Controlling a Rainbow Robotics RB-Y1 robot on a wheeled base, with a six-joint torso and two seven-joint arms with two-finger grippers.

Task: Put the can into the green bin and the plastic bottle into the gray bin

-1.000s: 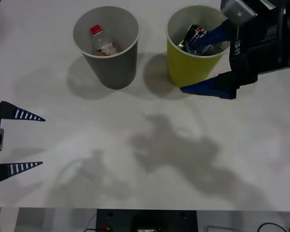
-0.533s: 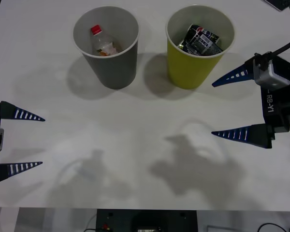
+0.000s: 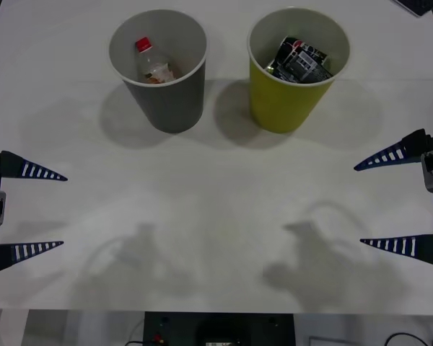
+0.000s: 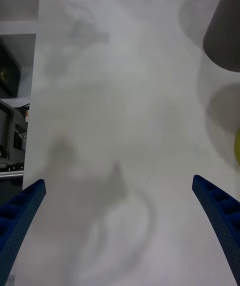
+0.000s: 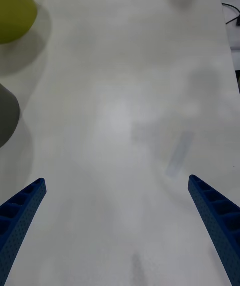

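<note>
- Both things of the task are now inside their bins: the crushed dark drink can (image 3: 298,59), black with white and blue print, lies in the yellow-green cup-shaped bin with a white rim (image 3: 289,108) at the upper right of the front view, and nothing touches it.
- One second ago the right gripper was reaching into this bin, with one blue finger inside beside the can; half a second ago it was already out, near the bin's right side.
- At this moment the right gripper (image 3: 395,205) is at the right edge of the frame, lower than the bins and well apart from them, with its two blue ribbed fingers spread wide and empty.
- I judge from this that the can was released into the green bin and the arm is going back to its rest place.
- Meanwhile the small clear plastic bottle with a red cap (image 3: 151,63) lies in the dark gray cup-shaped bin with a white rim (image 3: 175,97) at the upper left, the same as in the earlier pictures.
- At the left edge the left gripper (image 3: 49,211) waits, fingers apart and holding nothing; it has not moved.
- Between the grippers the white table (image 3: 216,216) carries only shadows, so the task looks finished to me.
</note>
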